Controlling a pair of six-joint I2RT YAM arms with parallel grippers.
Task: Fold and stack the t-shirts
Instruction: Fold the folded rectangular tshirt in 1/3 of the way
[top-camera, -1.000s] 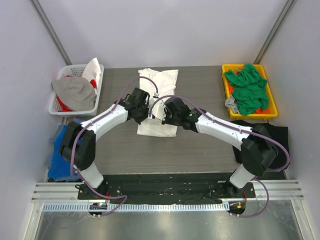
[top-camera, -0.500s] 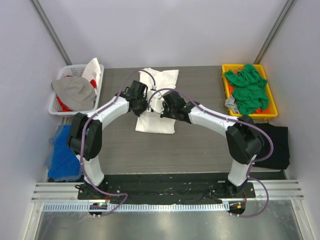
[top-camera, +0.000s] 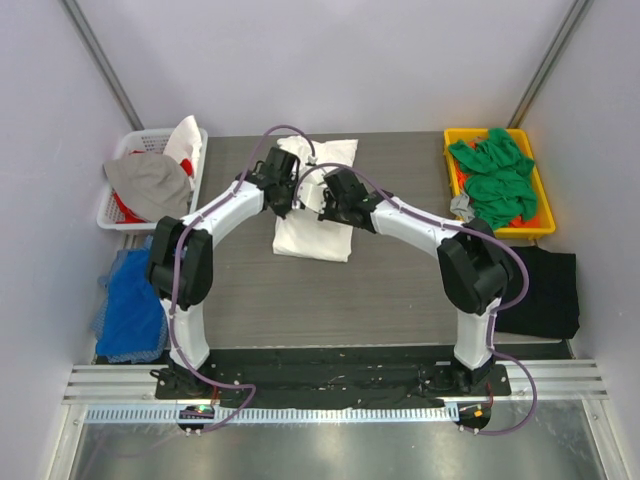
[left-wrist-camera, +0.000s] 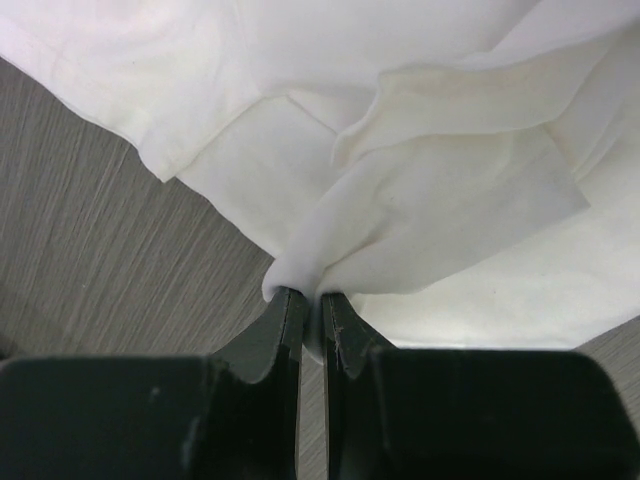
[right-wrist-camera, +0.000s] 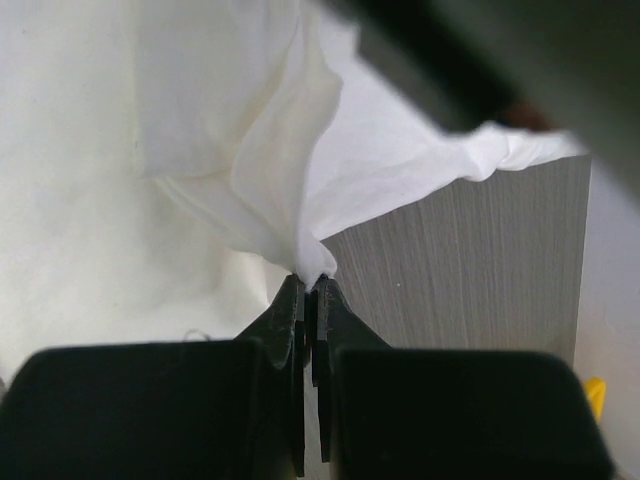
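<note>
— So, where's the white shirt (top-camera: 312, 238)?
— Mid-table, soft and rumpled, partly folded on the grey wood-grain table (top-camera: 400, 290). The left gripper (left-wrist-camera: 312, 300) is clamped on a bunched fold at its edge; the right gripper (right-wrist-camera: 310, 288) pinches a thin peak of cloth.
— And the green shirts (top-camera: 495, 180)?
— Heaped in the yellow tray (top-camera: 449, 150), far right.

We see white t-shirt (top-camera: 315, 232) mid-worktop (top-camera: 400, 290), partly folded, rumpled; near part flat, far part bunched. Two folds raised: one pinched in left fingers (left-wrist-camera: 283, 325), one in right fingers (right-wrist-camera: 290, 315). Green t-shirts (top-camera: 497, 180) heaped in yellow tray (top-camera: 470, 132), far right. Black t-shirt (top-camera: 550, 295) flat at worktop's right edge.
</note>
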